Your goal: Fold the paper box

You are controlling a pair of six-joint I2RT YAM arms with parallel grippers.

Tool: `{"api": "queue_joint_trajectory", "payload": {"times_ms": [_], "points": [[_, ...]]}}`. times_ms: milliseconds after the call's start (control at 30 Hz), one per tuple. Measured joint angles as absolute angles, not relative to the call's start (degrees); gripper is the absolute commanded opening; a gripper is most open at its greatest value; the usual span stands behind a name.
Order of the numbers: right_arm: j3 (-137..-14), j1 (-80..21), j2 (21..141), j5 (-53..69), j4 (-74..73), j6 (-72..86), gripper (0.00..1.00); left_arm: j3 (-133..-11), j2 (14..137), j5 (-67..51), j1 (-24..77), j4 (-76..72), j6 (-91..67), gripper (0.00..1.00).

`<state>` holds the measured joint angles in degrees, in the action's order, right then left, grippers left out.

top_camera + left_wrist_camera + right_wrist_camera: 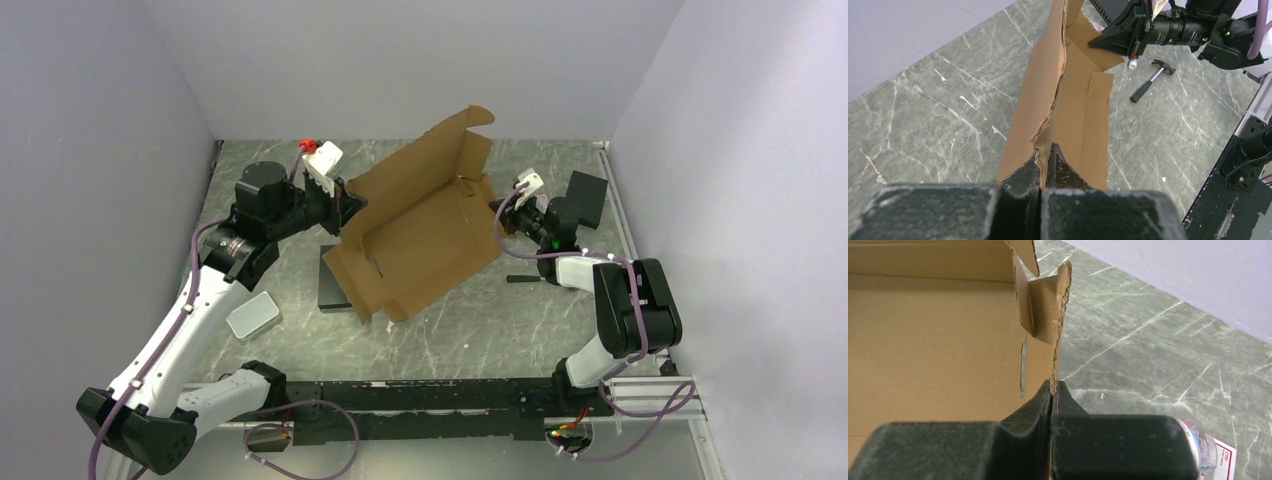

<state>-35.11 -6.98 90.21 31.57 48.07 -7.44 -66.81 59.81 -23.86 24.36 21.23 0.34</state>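
Observation:
The paper box (415, 230) is a brown cardboard sheet with raised flaps, tilted in mid-table, its lid panel standing up at the back. My left gripper (348, 205) is shut on the left edge of its lid panel; in the left wrist view the cardboard edge (1048, 100) runs between my closed fingers (1045, 159). My right gripper (497, 208) is shut on the right side flap; in the right wrist view the flap edge (1060, 325) rises from my fingers (1052, 387), with the box's inner floor (933, 345) to the left.
A black rectangular block (335, 282) lies partly under the box's front left. A grey rounded tin (252, 316) sits near the left arm. A small hammer (1150, 82) and a bottle (1200, 440) lie by the right arm. A black box (588, 198) stands at the far right.

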Motion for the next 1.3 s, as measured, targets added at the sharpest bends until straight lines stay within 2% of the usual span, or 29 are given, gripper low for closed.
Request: {"api": "queue_joint_trajectory", "payload": {"times_ms": [700, 1300], "points": [[-37.12, -11.05, 89.89, 24.49, 42.94, -14.74, 0.00, -66.83, 59.96, -18.31, 24.43, 20.88, -6.52, 0.00], [-38.72, -12.23, 90.87, 23.42, 41.50, -16.80, 0.00, -65.60, 59.51, -15.16, 24.45, 20.03, -10.15, 0.00]]}}
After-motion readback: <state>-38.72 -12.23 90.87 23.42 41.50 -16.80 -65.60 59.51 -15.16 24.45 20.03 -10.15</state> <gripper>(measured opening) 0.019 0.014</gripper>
